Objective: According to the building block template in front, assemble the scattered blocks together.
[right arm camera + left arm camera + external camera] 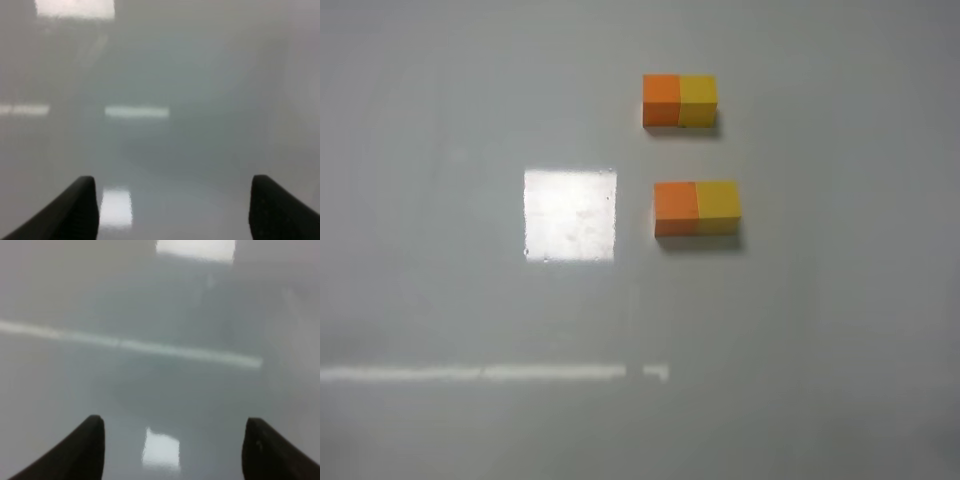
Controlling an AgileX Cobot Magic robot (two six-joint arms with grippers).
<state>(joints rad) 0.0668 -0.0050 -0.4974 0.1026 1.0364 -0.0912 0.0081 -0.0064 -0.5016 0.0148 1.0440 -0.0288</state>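
The building block template (pixel 679 100), a short orange-and-yellow bar, lies at the far centre-right of the table in the exterior view. Nearer to me, the orange cube (pixel 675 207) and the yellow cube (pixel 718 206) sit side by side and touching, orange on the left, in the same order as the template. Neither arm shows in the exterior view. In the left wrist view my left gripper (pixel 175 442) is open over bare table, with nothing between its dark fingers (pixel 92 445). In the right wrist view my right gripper (pixel 172 202) is likewise open and empty.
The grey table (pixel 820 350) is glossy. It carries a bright square light reflection (pixel 570 214) left of the cubes and a pale reflected streak (pixel 490 373) nearer the front. No other objects are in view.
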